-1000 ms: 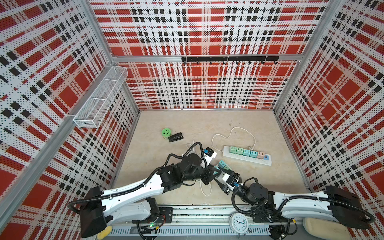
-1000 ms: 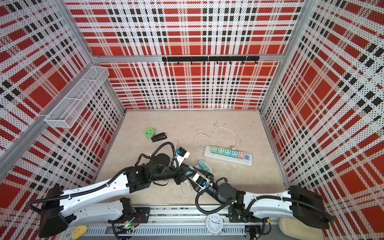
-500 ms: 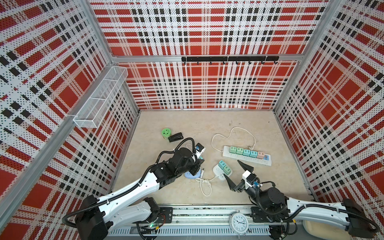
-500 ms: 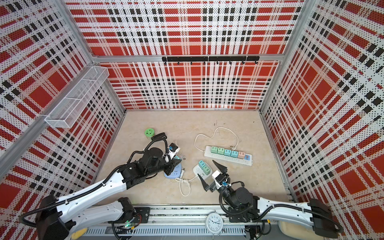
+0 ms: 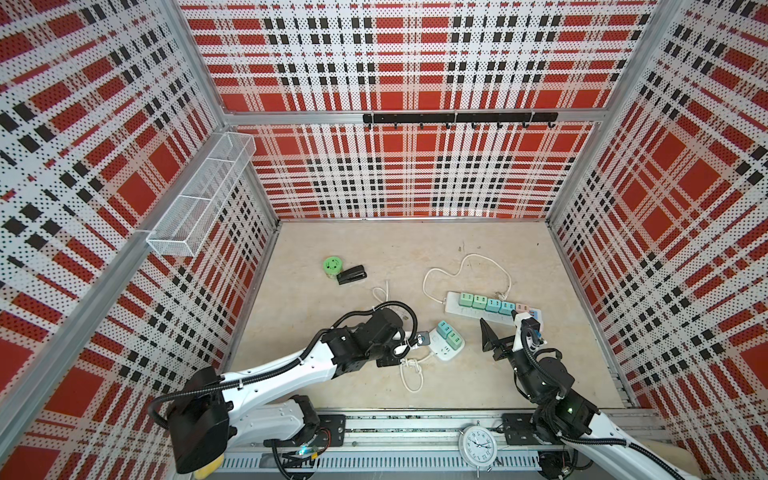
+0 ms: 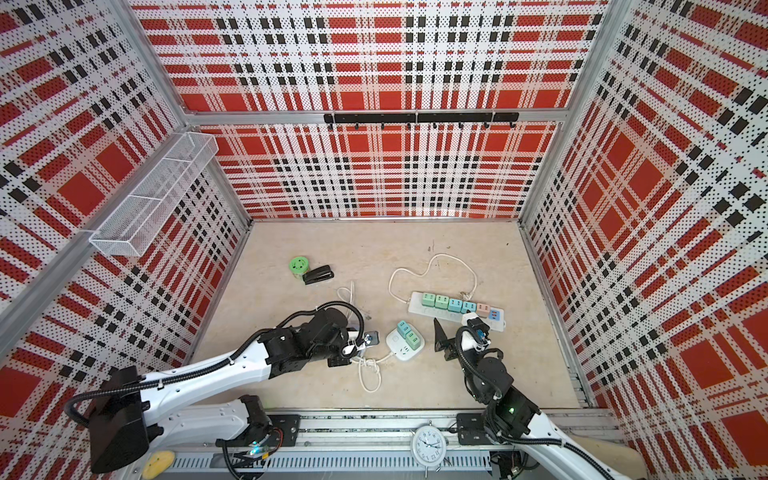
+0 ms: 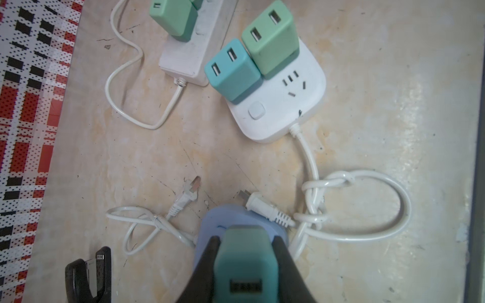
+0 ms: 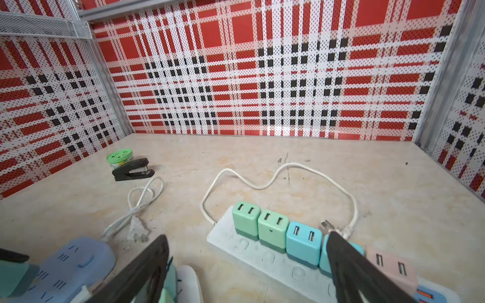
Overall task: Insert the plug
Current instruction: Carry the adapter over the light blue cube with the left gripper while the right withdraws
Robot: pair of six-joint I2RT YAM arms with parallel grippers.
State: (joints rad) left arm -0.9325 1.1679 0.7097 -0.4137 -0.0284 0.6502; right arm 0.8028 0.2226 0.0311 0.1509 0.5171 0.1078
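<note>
We found bare bench [image 5: 374, 249] toward 12 o'clock; left gripper [image 7: 245, 240] pinched the teal plug [image 7: 245, 265] at 9 o'clock of the white socket block [image 5: 446, 345], USB end facing its wrist; right gripper [image 8: 246, 236] gaped empty

Red-black-white plaid walls [image 5: 415, 62], beige floor [image 5: 353, 249], white power strip [image 8: 231, 244], mint-and-teal chargers [image 8: 246, 217], seemingly pale-blue socket block [image 8: 76, 259]

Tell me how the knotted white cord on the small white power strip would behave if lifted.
Probably floppy: the knotted cord lies in slack curved loops. Lifting it would likely drag its plug along and may tug the small white power strip it joins. Being knotted, the loops should stay bunched.
</note>
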